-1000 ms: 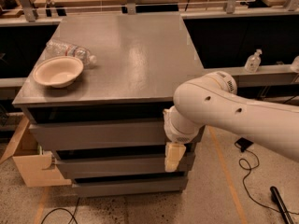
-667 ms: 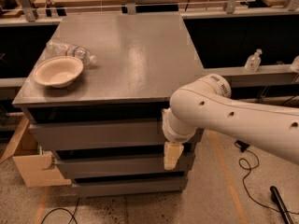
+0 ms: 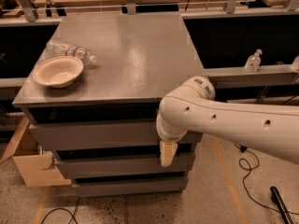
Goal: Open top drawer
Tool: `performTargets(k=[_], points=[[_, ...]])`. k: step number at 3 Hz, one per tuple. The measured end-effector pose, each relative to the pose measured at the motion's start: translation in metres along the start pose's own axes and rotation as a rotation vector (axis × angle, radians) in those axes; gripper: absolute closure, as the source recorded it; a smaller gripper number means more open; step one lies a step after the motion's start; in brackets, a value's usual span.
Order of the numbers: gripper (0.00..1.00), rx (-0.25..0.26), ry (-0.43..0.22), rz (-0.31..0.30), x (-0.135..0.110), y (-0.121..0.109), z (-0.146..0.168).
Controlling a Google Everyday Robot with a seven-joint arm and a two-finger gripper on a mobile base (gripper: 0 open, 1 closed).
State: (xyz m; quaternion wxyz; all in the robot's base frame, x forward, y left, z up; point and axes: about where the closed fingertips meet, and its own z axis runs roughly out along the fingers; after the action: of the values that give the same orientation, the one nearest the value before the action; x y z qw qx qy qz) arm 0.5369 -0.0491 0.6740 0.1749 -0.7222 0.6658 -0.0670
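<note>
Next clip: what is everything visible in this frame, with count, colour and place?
cabinet top: 1, grey, centre of view
top drawer: 1, grey, tallest front, just under the cabinet top
lower drawers: 2, grey, stacked below the top drawer
bowl: 1, cream, left side of the cabinet top
plastic bottle: 1, clear, lying just behind the bowl
pump bottle: 1, clear, on the ledge right of the cabinet
cardboard box: 1, tan, on the floor left of the cabinet
cables: at least 2, black, on the floor at right and lower left
arm: 1, white, reaching in from the right
gripper: 1, beige, pointing down in front of the drawer fronts, right of centre
</note>
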Motion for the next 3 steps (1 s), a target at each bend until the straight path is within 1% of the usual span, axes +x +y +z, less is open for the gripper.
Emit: performTargets(k=[1, 2, 3], points=[[0.03, -0.013, 0.015, -0.020, 0.000, -0.008, 0.017], [0.26, -0.025, 0.021, -0.029, 0.001, -0.010, 0.024], [0.49, -0.039, 0.049, -0.011, 0.016, -0.002, 0.012]])
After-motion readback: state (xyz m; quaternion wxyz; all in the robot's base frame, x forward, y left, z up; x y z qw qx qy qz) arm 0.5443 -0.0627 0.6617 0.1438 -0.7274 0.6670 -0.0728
